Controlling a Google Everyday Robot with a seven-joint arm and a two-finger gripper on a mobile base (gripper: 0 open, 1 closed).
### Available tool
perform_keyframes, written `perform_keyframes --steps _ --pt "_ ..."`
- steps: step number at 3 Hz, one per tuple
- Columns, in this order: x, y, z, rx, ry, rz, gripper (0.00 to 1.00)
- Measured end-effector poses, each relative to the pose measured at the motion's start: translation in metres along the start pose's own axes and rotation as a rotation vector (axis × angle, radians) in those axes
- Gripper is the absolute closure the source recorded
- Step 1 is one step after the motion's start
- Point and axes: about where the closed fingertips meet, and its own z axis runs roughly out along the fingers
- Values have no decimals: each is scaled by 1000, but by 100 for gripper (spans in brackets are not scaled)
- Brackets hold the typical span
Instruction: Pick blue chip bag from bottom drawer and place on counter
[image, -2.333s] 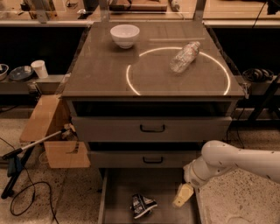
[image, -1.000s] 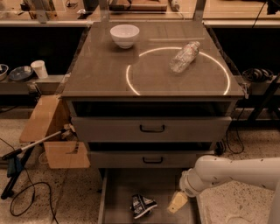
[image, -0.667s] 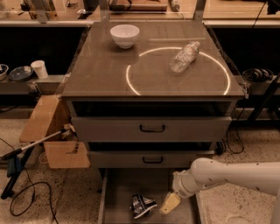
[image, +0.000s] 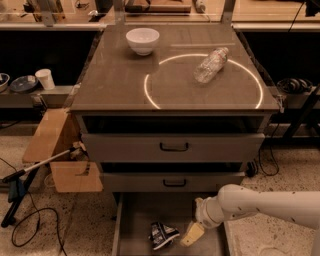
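In bottom drawer (image: 137, 216), chip bag (image: 162, 234) beside jaws.

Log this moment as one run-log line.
phase: reach | gripper: in bottom drawer, beside blue chip bag | counter: bowl, bottle

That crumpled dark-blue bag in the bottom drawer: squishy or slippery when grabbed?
Probably squishy: the crumpled dark-blue foil bag looks creased, so it may collapse under the robot's tool, poised just beside it over the grey bottom drawer. Small and thin-looking, so likely light. Its foil might slip.
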Motion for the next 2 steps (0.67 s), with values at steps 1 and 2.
perform_keyframes --steps 1,2 --pt "-5 -4 22 -12 -45 -9 0" --pt "-7 -9 44 -6 -71 -9 0"
